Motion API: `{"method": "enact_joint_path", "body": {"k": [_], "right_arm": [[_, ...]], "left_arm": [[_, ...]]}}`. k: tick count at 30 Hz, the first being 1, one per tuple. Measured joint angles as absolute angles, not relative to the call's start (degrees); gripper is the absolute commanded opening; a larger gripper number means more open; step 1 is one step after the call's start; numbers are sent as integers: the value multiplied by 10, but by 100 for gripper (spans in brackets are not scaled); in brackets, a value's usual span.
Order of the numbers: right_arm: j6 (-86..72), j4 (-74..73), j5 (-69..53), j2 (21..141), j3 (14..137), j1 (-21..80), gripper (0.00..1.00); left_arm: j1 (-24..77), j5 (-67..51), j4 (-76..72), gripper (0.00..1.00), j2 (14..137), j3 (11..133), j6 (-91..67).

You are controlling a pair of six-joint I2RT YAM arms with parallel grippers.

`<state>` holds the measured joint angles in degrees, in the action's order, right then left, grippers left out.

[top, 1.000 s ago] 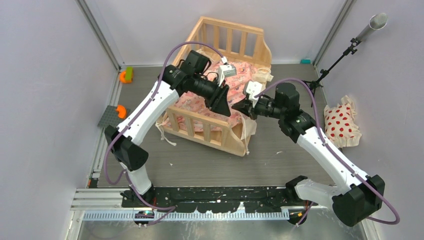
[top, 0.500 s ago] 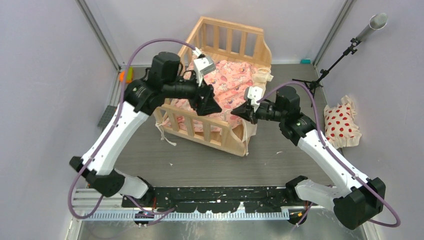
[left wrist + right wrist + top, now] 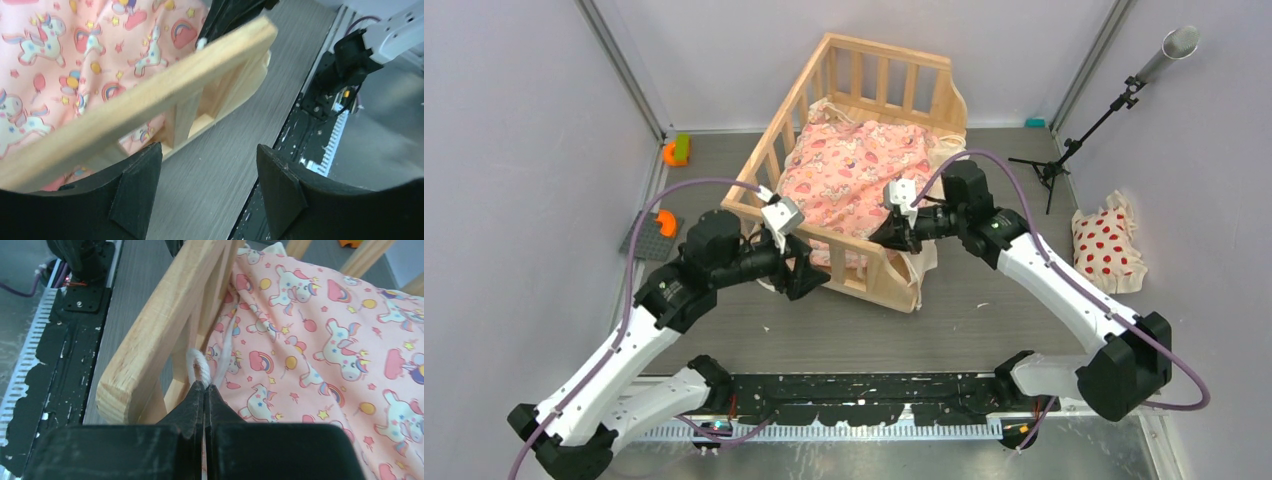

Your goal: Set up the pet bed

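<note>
Your pet bed [image 3: 889,55] stands on the grey tabletop [image 3: 984,320] towards the far side, roughly midway between the side walls and turned a little askew. The pink cartoon-print cushion [image 3: 854,175] lies inside it and covers most of the base. Your left tool [image 3: 802,277] sits outside the bed, well above the tabletop and just beside the left part of the near rail [image 3: 844,240]. In the left wrist view its fingers [image 3: 135,190] stand well apart with only bare tabletop between them, so it has hold of nothing. The rail crosses that view just beyond the fingertips, and you cannot tell from these views whether the tool touches the wood. Your right tool [image 3: 886,232] reaches in over the right end of the same rail. In the right wrist view its fingertips are pressed fully together and pinch a cream tie [image 3: 197,365], whose loop rises just above them in the narrow space between the inner face of the rail and the edge of the cushion. The white pillow [image 3: 1107,250] with red dots lies against the right wall, well apart from the bed and from both tools.
</note>
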<state>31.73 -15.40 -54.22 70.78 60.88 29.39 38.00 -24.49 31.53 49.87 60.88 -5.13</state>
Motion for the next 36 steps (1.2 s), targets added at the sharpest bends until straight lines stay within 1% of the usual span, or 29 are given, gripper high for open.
{"method": "enact_joint_path", "body": {"k": [5, 11, 17, 21, 24, 30, 36], "right_arm": [[359, -200, -555, 740, 627, 308, 1], [453, -306, -578, 783, 677, 307, 0], [626, -508, -634, 884, 813, 287, 0], [818, -714, -649, 984, 943, 279, 1], [915, -789, -654, 1039, 999, 279, 1], [1033, -865, -665, 1057, 997, 283, 1], [1080, -887, -685, 1057, 996, 288, 1]], "left_arm": [[399, -194, 249, 72, 442, 508, -81], [428, -134, 150, 73, 410, 426, -116], [472, -78, 77, 73, 414, 387, -112], [496, -52, 24, 74, 417, 368, -97], [509, -36, -9, 74, 418, 354, -87], [545, 17, -59, 73, 443, 339, -63], [574, 69, -109, 73, 455, 310, -30]]}}
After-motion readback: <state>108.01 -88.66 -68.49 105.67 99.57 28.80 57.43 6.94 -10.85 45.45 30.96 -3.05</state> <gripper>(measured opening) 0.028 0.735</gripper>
